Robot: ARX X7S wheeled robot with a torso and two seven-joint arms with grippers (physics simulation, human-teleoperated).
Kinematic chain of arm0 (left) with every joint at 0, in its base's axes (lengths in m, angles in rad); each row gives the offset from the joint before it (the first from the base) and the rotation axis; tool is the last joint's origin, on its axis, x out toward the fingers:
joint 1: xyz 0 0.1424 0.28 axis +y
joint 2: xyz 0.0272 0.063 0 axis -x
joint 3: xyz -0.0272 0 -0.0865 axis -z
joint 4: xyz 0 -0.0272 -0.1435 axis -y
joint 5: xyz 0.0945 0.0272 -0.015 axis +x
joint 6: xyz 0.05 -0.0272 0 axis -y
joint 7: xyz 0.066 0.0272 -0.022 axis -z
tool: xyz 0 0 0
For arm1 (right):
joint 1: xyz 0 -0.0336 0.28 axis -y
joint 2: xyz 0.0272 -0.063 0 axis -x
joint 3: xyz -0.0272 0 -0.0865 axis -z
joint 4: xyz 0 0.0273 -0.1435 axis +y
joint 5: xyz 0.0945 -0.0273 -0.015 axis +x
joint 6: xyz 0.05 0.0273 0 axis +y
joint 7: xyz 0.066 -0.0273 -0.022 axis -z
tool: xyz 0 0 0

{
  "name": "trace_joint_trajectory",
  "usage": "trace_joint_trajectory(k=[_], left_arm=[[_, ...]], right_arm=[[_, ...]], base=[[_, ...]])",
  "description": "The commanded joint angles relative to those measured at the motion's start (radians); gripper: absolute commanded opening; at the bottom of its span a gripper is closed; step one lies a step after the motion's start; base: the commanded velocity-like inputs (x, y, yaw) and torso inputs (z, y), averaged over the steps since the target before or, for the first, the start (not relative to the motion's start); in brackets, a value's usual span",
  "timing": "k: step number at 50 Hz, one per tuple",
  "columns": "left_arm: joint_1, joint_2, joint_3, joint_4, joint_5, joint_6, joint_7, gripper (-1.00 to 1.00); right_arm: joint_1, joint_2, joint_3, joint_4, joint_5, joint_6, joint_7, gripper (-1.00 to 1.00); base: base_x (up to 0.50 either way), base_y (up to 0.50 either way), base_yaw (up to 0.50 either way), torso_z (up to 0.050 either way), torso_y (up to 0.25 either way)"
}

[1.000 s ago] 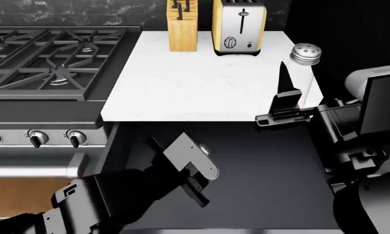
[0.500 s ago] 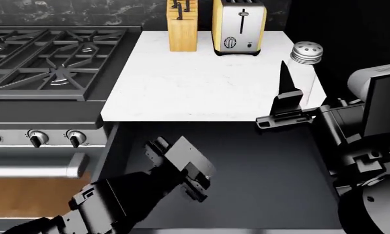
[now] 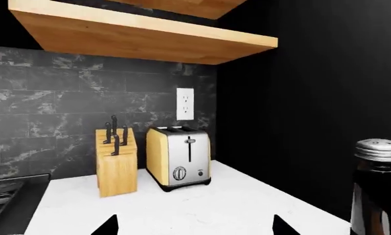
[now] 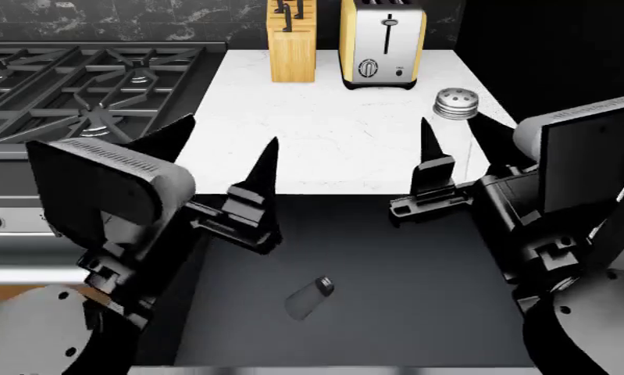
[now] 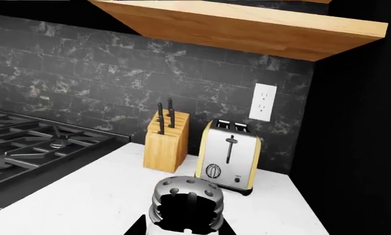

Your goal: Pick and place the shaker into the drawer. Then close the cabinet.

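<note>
Right hand (image 4: 449, 148) closed on shaker (image 4: 458, 103).

White counter (image 4: 322, 133) lies open between both grippers, with knife block (image 4: 292, 41) and toaster (image 4: 383, 43) lined along its back edge. A shaker (image 4: 458, 103) is held in the right gripper near the right side. Below, the drawer (image 4: 416, 312) gapes open, one shaker (image 4: 312, 295) lying inside.

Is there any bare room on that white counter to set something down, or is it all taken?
Plenty: the white counter is bare from the stove edge across its middle and front. The crowded strip runs along the back wall, with the knife block and toaster side by side, and the shaker near the right edge.
</note>
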Motion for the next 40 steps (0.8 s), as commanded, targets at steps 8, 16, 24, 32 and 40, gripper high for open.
trace_joint_trajectory(k=[8,16,24,32,40], left_arm=[[-0.026,-0.270,-0.231,0.213,-0.224,0.096,-0.121,1.00],[0.070,-0.335,-0.276,0.221,-0.195,0.163,-0.106,1.00],[0.163,-0.359,-0.289,0.212,-0.141,0.208,-0.083,1.00],[0.276,-0.410,-0.320,0.209,-0.103,0.280,-0.060,1.00],[0.326,-0.459,-0.348,0.221,-0.121,0.318,-0.070,1.00]], right_arm=[[0.429,0.283,-0.316,0.457,0.755,0.151,0.353,-1.00],[0.652,0.330,-0.624,0.617,0.750,0.146,0.116,-1.00],[0.788,0.321,-0.968,0.721,0.478,0.094,-0.230,-1.00],[0.742,0.318,-1.152,0.789,0.308,-0.002,-0.306,-1.00],[0.684,0.316,-1.260,0.855,0.152,-0.101,-0.268,-1.00]], base=[[0.00,0.00,0.00,0.000,0.000],[0.00,0.00,0.00,0.000,0.000],[0.00,0.00,0.00,0.000,0.000],[0.00,0.00,0.00,0.000,0.000],[0.00,0.00,0.00,0.000,0.000]])
